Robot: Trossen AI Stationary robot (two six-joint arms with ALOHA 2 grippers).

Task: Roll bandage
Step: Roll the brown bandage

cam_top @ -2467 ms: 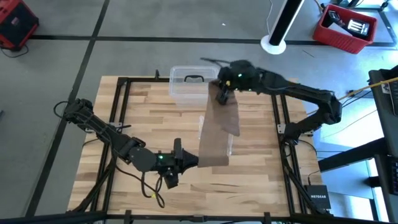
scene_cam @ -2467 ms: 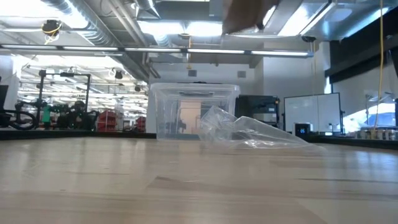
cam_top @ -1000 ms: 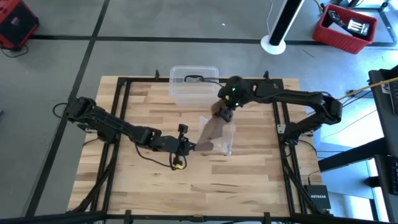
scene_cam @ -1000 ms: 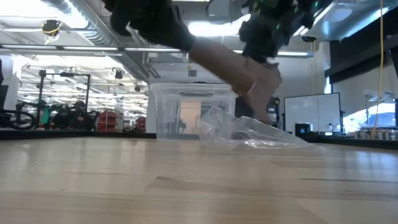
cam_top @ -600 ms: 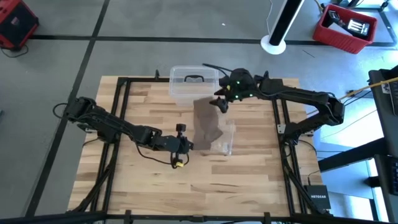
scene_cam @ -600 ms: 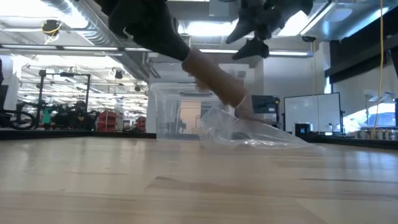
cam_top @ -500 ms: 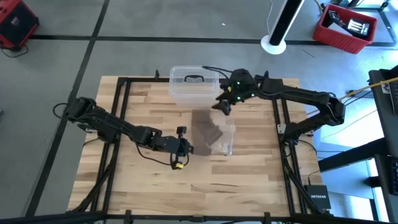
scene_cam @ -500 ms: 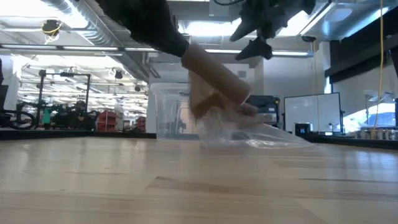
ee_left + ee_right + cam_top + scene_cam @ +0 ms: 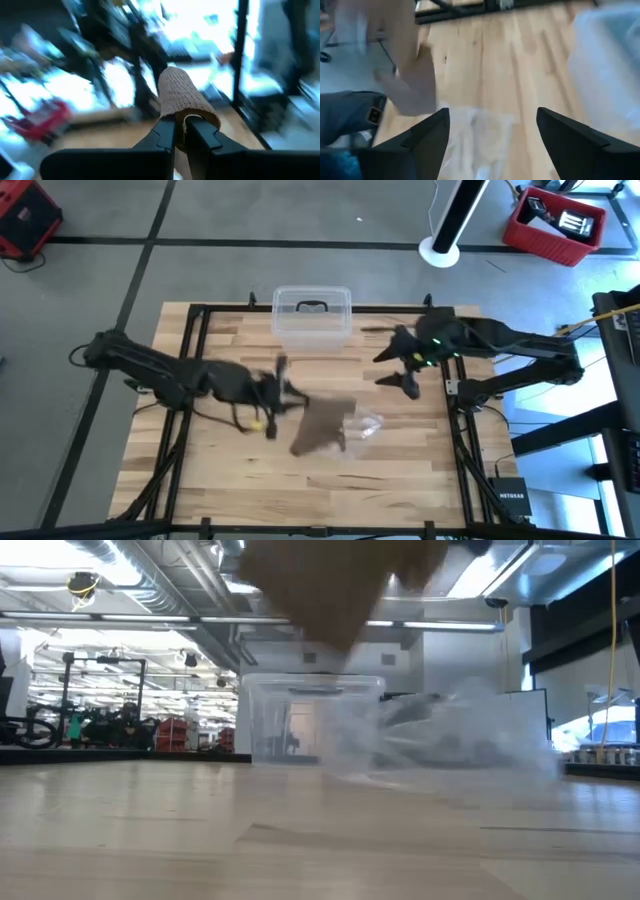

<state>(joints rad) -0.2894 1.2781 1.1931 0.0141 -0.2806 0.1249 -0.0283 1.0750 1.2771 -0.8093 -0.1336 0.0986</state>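
Note:
The bandage (image 9: pixel 322 427), a dull brown strip, trails from my left gripper (image 9: pixel 298 402) over the table's middle. That gripper is shut on one end of it (image 9: pixel 186 97). In the low view the bandage (image 9: pixel 340 590) shows blurred, high above the tabletop. My right gripper (image 9: pixel 393 368) stands open to the right of the middle, apart from the bandage, with nothing between its fingers (image 9: pixel 430 140). My left gripper pinches one end of the bandage (image 9: pixel 189 116) between its two fingers (image 9: pixel 165 137). The cloth curls over the fingertips in a loop, so more than one layer is caught. The rest (image 9: pixel 318 435) trails slack toward the table's near right, above the tabletop.
A crinkled clear plastic bag (image 9: pixel 365 426) lies beside the bandage, right of the middle. A clear plastic box with a dark handle (image 9: pixel 312 315) stands at the far edge. Bare wood lies toward the near edge and both near corners.
My right gripper has opened, let go of the bandage's far end and drawn back toward the table's right edge. That freed end has dropped, and the bandage has swung toward the near side, hanging from my left gripper alone. My left gripper has moved toward the far side.

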